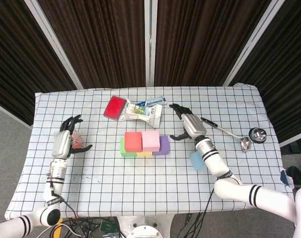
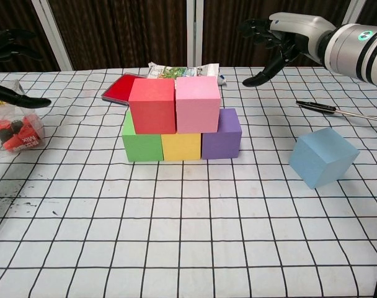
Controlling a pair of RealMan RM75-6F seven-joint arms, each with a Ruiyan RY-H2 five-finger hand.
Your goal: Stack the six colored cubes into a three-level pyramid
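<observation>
Hiding the green cube [image 2: 141, 143] partly, red cube [image 2: 152, 106]; left hand [image 2: 8, 53] seemingly empty.

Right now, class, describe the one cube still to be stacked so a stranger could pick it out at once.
Start at the checked table and find the five-cube stack near its middle. To the stack's right, alone on the cloth, lies the blue cube. It is the only light blue cube, sits tilted, and touches no other.

Setup's a table [image 1: 140, 188] under a white cloth with a black grid, wrinkled along its left edge. Behind the far edge hang dark curtains [image 1: 106, 39] split by pale vertical posts [image 1: 149, 44]. Grey floor [image 1: 7, 144], probably carpet, with a yellow strip at left.
</observation>
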